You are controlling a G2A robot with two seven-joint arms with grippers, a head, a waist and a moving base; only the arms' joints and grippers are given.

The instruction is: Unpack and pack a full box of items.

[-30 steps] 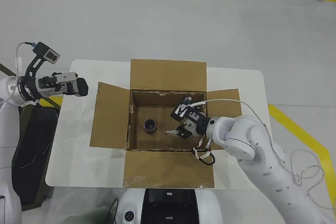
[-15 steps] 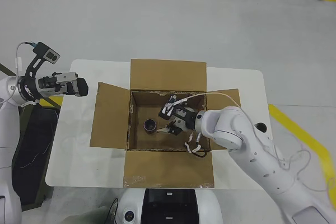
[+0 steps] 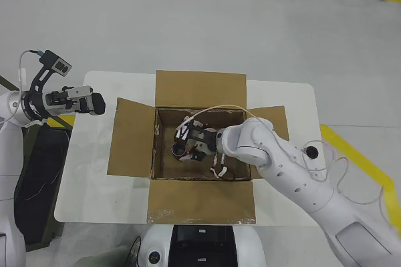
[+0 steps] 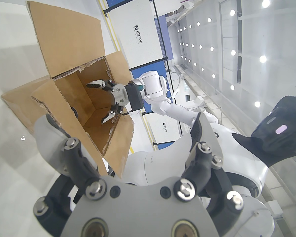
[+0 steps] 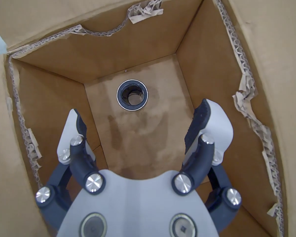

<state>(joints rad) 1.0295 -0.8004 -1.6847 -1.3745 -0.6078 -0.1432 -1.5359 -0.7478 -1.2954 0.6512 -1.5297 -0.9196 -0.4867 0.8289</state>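
An open cardboard box (image 3: 200,87) stands in the middle of the white table (image 3: 87,180). On its floor, near the left wall, lies a dark round ring-shaped item (image 3: 178,151) with a hollow centre (image 5: 132,94). My right gripper (image 3: 186,141) is down inside the box, open, just beside and above the ring; its fingers (image 5: 207,122) hold nothing. The left wrist view shows that same right gripper (image 4: 95,103) spread inside the box (image 4: 64,38). My left gripper (image 3: 97,103) hangs open over the table's far left edge, outside the box.
All the box flaps (image 3: 130,137) lie folded outward, with torn corrugated edges (image 5: 246,99) along the rim. The rest of the box floor (image 5: 143,136) is bare. White table surface surrounds the box on the left and front.
My right gripper has travelled leftward across the box interior, from near the right wall to beside the dark ring. The left arm has not moved.
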